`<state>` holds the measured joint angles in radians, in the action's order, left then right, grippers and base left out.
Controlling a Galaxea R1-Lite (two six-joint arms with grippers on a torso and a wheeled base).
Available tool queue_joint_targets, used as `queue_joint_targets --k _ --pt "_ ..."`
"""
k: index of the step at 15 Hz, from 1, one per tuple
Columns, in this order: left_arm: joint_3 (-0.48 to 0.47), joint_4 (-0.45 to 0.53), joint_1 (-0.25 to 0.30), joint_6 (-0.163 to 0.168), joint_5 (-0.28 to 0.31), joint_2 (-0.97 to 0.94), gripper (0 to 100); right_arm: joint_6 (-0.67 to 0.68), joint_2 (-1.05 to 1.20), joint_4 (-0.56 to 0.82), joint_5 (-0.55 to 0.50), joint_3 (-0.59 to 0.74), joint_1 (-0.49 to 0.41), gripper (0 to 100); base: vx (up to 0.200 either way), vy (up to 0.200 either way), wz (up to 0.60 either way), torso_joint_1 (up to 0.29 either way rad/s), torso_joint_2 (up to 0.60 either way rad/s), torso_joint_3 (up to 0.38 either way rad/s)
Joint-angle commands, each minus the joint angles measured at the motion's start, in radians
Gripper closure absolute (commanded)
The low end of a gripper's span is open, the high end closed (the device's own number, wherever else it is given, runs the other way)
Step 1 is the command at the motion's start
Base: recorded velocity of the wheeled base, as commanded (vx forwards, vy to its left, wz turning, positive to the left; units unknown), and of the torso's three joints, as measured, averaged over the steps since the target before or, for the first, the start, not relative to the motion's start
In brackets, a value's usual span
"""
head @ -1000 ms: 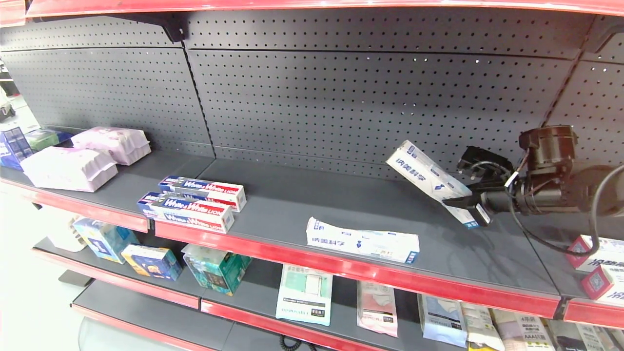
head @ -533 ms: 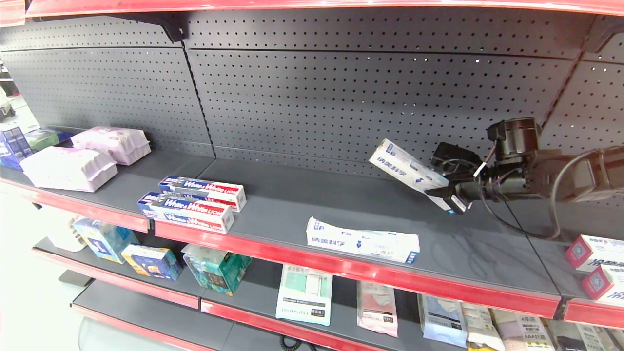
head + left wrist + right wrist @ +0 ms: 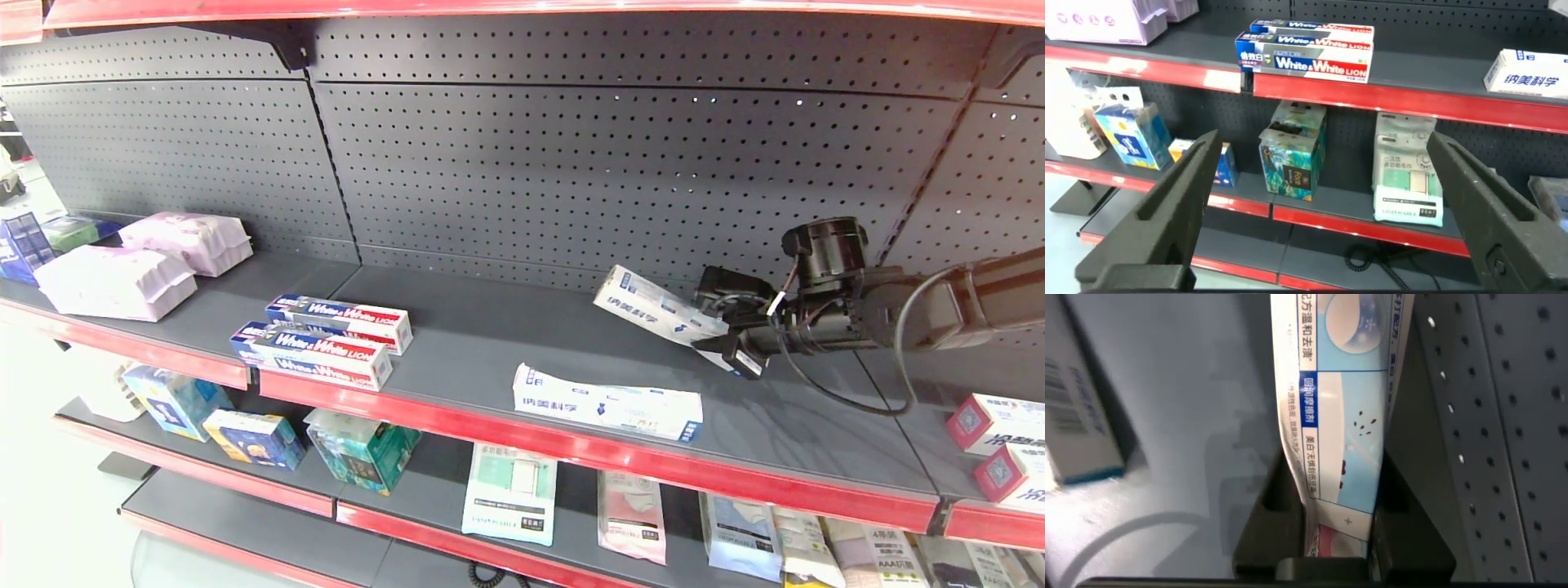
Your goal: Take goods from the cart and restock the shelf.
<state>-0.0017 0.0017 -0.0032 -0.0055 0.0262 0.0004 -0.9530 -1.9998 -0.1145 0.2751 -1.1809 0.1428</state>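
Flat carton [image 3: 608, 411], white with blue print, lies lengthwise along the red front edge of the middle shelf [image 3: 490, 343], roughly at its centre. To the left along the same front edge, two toothpaste boxes [image 3: 326, 339] lie side by side, one behind the other, touching. Below them, the left tool [image 3: 1323, 145] hangs in front of the lower shelves with its fingers spread wide and nothing between them. Past it stand a teal box [image 3: 1290, 159] and a white-and-green pack [image 3: 1409, 175].

Farther back and toward the shelf's right end, the right tool [image 3: 727, 347] is closed on one end of a second carton of the same kind, the held carton [image 3: 653, 306]. The right wrist view shows the fingers [image 3: 1282, 498] pressed against both long sides of the held carton [image 3: 1343, 416]. This carton is tilted, its free end pointing left and toward the back edge. Whether it touches the shelf board cannot be told. Just behind it rises the black pegboard back panel [image 3: 571, 163]. At the far left end of the shelf sit two pale pink soft packs [image 3: 114, 282], one behind the other.
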Motion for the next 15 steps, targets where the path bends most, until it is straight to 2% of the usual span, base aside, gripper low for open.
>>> queue_joint_targets --k 1,4,13,14,15 --pt "0.000 0.000 0.000 -0.001 0.000 0.000 0 -0.004 -0.022 -0.004 -0.004 -0.019 0.024 100 0.000 0.000 0.00 0.000 0.00 0.000" --pt "0.000 0.000 0.000 -0.001 0.000 0.000 0 -0.004 -0.030 -0.007 -0.005 -0.028 0.060 100 0.000 0.000 0.00 0.000 0.00 0.000" --pt "0.000 0.000 0.000 -0.001 0.000 0.000 0 -0.009 -0.073 -0.004 -0.001 -0.049 0.063 100 0.000 0.000 0.00 0.000 0.00 0.000" --pt "0.000 0.000 0.000 -0.001 0.000 0.000 0 -0.009 -0.074 -0.004 0.001 -0.051 0.066 0 0.000 0.000 0.00 0.000 0.00 0.000" --pt "0.000 0.000 0.000 -0.001 0.000 0.000 0 -0.007 -0.076 -0.005 0.003 -0.046 0.067 0 0.000 0.000 0.00 0.000 0.00 0.000"
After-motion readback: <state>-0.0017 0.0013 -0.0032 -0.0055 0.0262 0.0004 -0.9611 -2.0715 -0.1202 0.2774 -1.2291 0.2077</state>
